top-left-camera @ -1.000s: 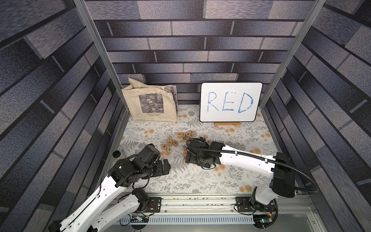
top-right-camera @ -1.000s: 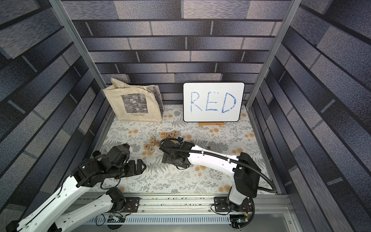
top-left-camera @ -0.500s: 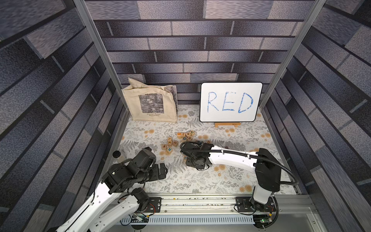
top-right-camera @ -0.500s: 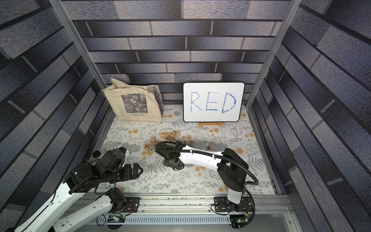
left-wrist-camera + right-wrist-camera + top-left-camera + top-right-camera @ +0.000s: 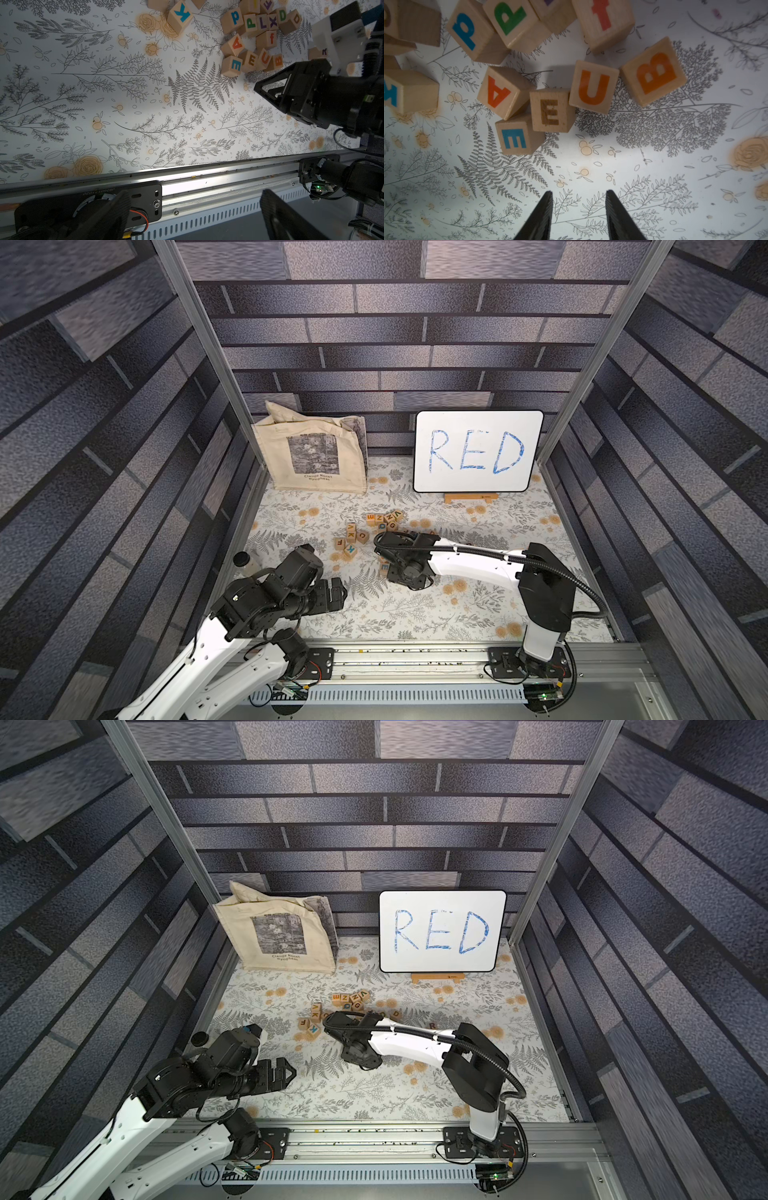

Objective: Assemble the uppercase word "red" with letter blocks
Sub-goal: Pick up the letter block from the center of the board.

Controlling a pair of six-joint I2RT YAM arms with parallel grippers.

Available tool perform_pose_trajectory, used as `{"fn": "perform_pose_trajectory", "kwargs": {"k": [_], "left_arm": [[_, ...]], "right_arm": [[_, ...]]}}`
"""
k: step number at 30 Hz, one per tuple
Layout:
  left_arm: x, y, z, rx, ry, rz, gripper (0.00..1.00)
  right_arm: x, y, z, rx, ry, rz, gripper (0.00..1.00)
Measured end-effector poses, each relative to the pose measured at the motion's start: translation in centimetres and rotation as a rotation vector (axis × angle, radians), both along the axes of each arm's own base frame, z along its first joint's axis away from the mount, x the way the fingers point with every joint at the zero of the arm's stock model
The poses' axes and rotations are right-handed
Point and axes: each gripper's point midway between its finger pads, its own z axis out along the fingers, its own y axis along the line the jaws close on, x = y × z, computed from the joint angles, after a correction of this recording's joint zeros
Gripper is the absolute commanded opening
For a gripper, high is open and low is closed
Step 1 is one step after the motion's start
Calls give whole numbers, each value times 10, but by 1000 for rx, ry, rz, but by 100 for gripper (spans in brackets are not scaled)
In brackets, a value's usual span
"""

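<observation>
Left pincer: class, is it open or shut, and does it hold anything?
Open and empty: the left pincer has its fingers wide apart, with nothing between them.

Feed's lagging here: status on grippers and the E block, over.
Left gripper open, empty. Right gripper slightly open, empty. Orange E block not gripped; A block, U block, blue E block crowding it.

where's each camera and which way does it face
Top views: high above the front, looking down at the floral table; left arm and right arm show.
Left wrist: on the left arm, facing the pale wooden letter cubes; left claw open, right arm ahead.
Right wrist: low over the cubes; right claw tips apart.
Shared: both wrist views hold the blue-E wooden cube.
</observation>
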Motion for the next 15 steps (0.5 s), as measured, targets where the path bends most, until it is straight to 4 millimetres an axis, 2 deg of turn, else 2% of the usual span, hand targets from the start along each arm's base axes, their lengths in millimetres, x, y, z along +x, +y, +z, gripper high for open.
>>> {"fn": "perform_pose_trajectory", "kwargs": {"k": [4, 11, 15], "left_arm": [[3, -1, -1, 7, 3, 2, 100], [9, -2, -5, 29, 17, -1, 100], [12, -2, -4, 28, 11, 6, 100]], "right_arm": [[6, -1, -8, -12, 21, -5, 46], [16, 13, -12, -3, 43, 17, 49], [18, 13, -16, -5, 56, 20, 51]]}}
